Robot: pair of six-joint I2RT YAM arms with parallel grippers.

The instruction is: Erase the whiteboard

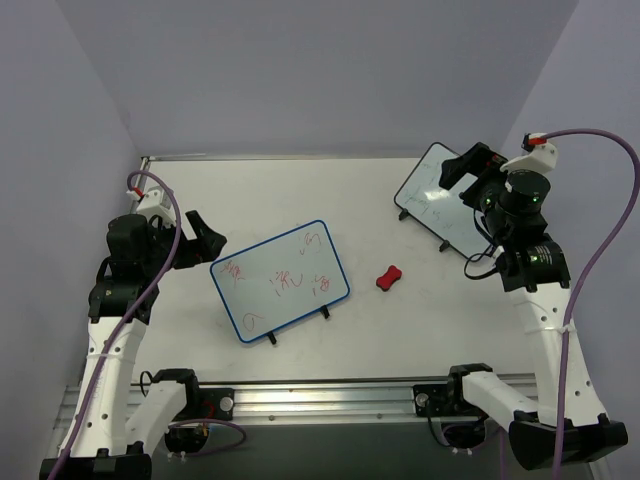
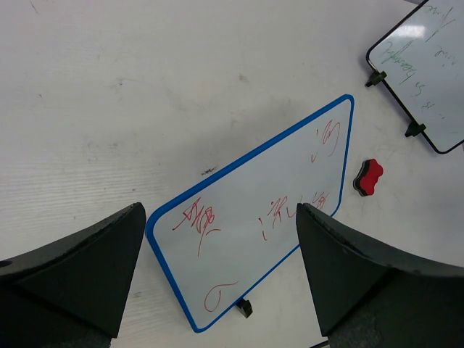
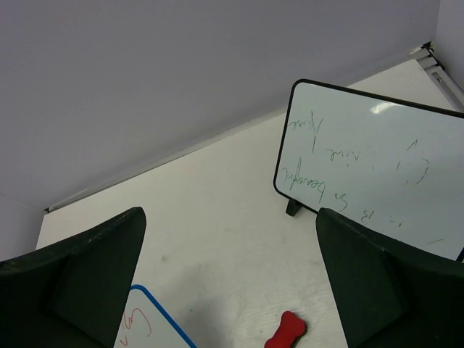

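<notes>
The blue-rimmed whiteboard (image 1: 280, 280) stands on small black feet in the middle of the table, with red scribbles across it. It also shows in the left wrist view (image 2: 254, 217) and its corner in the right wrist view (image 3: 148, 326). A small red eraser (image 1: 389, 278) lies on the table to its right, also seen in the left wrist view (image 2: 368, 177) and the right wrist view (image 3: 286, 331). My left gripper (image 1: 205, 237) is open and empty, raised left of the board. My right gripper (image 1: 465, 170) is open and empty, raised at the far right.
A black-rimmed whiteboard (image 1: 445, 195) with faint green marks stands at the far right, under my right gripper. Purple walls enclose the table on three sides. An aluminium rail (image 1: 330, 400) runs along the near edge.
</notes>
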